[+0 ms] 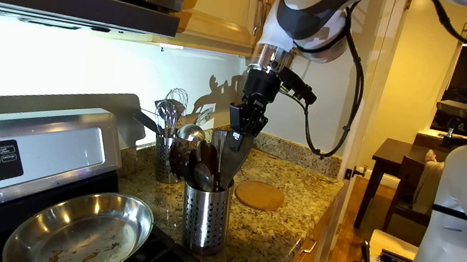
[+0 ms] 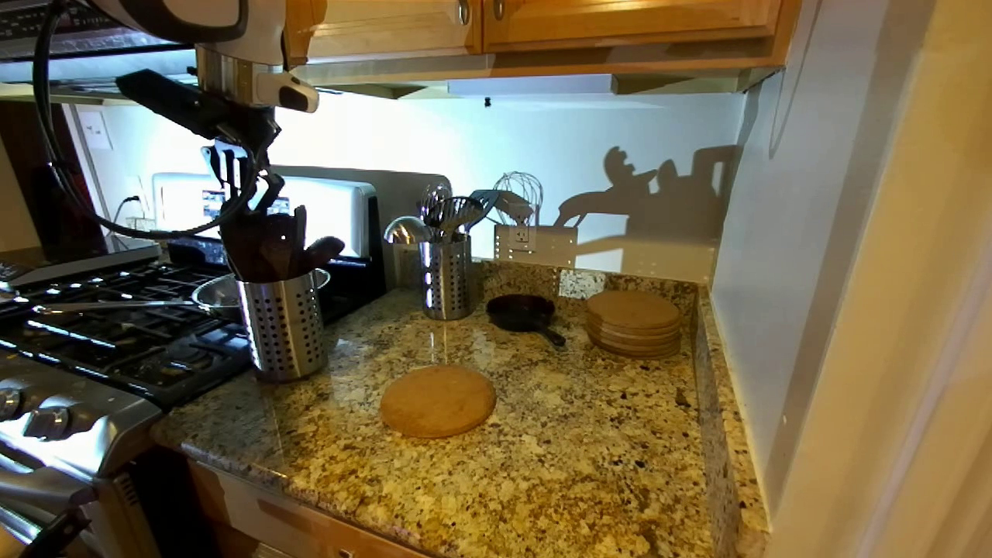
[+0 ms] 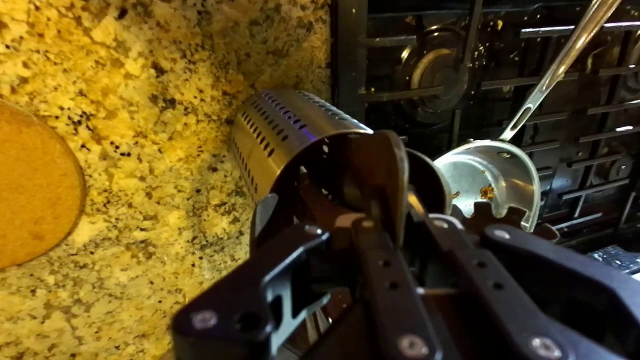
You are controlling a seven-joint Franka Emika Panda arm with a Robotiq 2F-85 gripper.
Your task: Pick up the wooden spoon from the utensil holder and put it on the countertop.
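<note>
1. The speckled brown countertop (image 2: 573, 442) fills the near ground in an exterior view, with a round board (image 2: 438, 401) lying flat on it.
2. Left of the board and a little farther stands the utensil holder (image 2: 283, 329), an upright metal cylinder with holes in its side, just beside the black stove (image 2: 155, 364). Several dark utensils (image 2: 260, 240) stick up from it.
3. The wooden spoon (image 3: 385, 172), as far as I can tell with its head half covered, is one of these; in the wrist view its head shows nearly edge-on, the rest running down into the holder.
4. The gripper (image 3: 402, 227) is over the holder, closed on the spoon, with its fingers (image 3: 371, 242) on opposite faces of the wood.
5. Beyond the holder, on the stove, sits a shiny pan (image 1: 110, 227) with brown bits (image 3: 486, 192) inside.
6. Farther off, a second metal holder (image 2: 446, 287) stands upright near the wall (image 2: 659, 116); a ladle (image 2: 405, 230) in it leans left.
7. To its right lie a small black pan (image 2: 518, 311) and then, farther right, a stack of round boards (image 2: 633, 325).
8. Highest and farthest, wooden cupboards (image 2: 635, 23) hang on the wall.
</note>
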